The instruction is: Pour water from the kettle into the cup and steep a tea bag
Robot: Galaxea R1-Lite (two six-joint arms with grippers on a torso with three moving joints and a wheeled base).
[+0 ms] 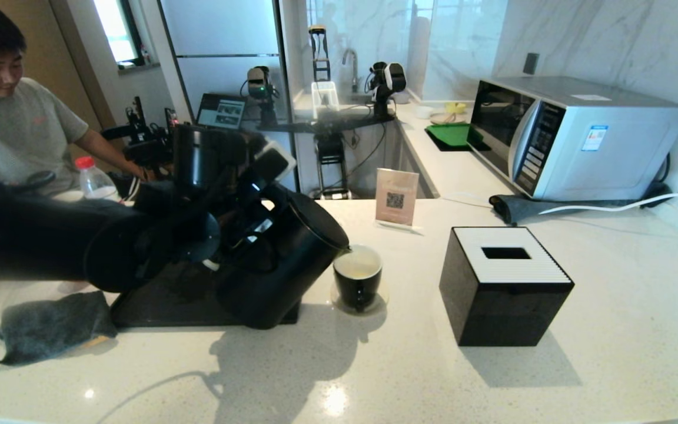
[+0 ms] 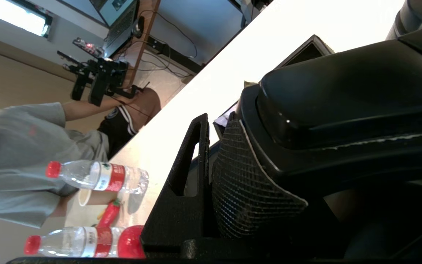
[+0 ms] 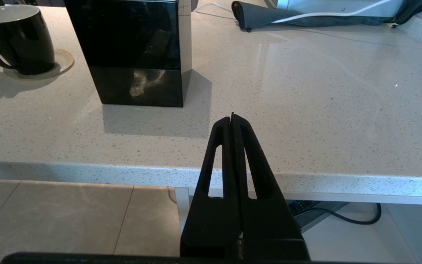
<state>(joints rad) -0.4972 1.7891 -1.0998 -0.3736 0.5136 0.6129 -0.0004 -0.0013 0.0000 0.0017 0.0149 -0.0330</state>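
My left gripper point(image 1: 243, 234) is shut on the loop handle of the matte black kettle point(image 1: 283, 259) and holds it tilted to the right. The kettle's spout point(image 1: 346, 248) sits at the rim of the black cup point(image 1: 358, 282). The cup stands on a clear coaster and its white inside shows a pale surface; I cannot tell whether water is running. In the left wrist view the left gripper point(image 2: 240, 146) presses its mesh pad point(image 2: 247, 190) against the kettle point(image 2: 343, 95). The right gripper point(image 3: 233, 116) is shut and empty off the counter's front edge, with the cup point(image 3: 17, 36) far off. The tea bag is out of view.
A black tissue box point(image 1: 504, 288) stands right of the cup, with a QR sign point(image 1: 396, 197) behind. A black tray point(image 1: 168, 306) lies under the kettle, a grey cloth point(image 1: 50, 327) left of it. A microwave point(image 1: 574, 135) sits back right. A person point(image 1: 9, 118) and bottle point(image 1: 93, 179) are at left.
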